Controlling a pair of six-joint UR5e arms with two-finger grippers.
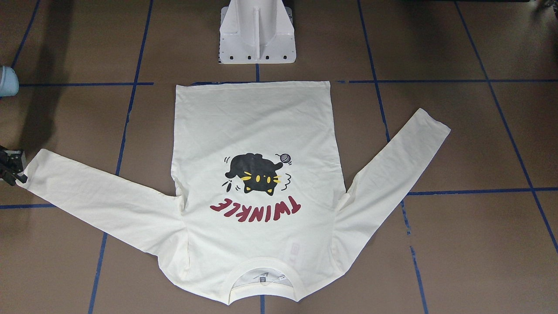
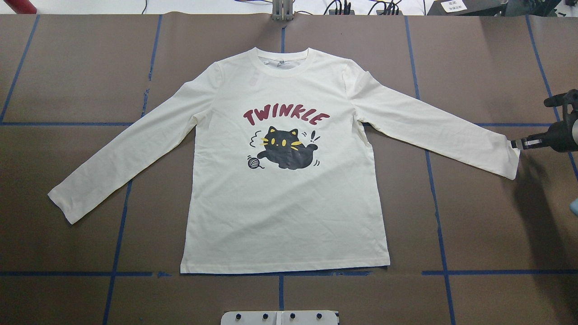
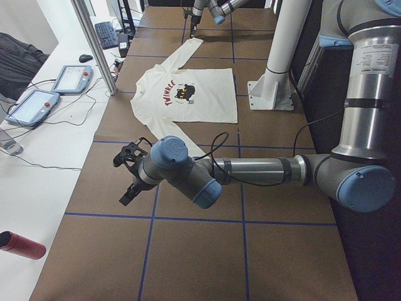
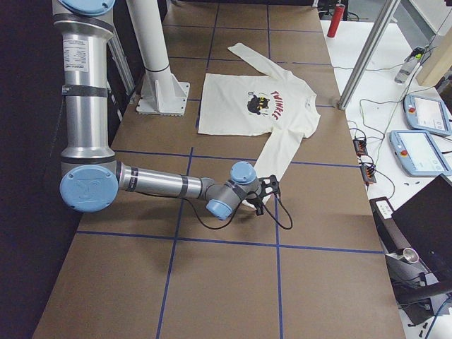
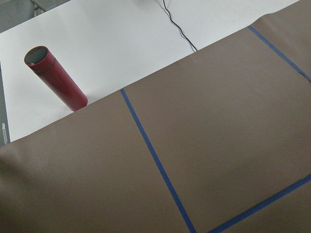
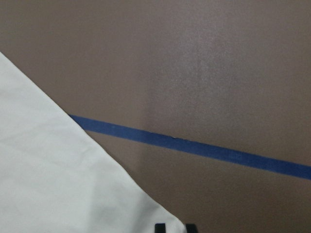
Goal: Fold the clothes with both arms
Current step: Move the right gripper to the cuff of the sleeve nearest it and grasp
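T-shirt (image 2: 284,203) is flat, print side up, in the middle of the table (image 2: 67,67), sleeves spread. Red "TWINKLE" reads clearly above the black cat. Right gripper (image 2: 519,143) sits right at one cuff, can't tell if it's pinching. Left gripper (image 3: 125,175) hovers well away from the shirt, empty, unclear if it's open or closed.

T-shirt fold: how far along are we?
Done: nothing folded. The T-shirt lies flat, print up, both sleeves spread. In hand: right gripper at the right-side cuff, grip unclear; left gripper hovers off the cloth, beyond the other sleeve. Remaining: every fold.
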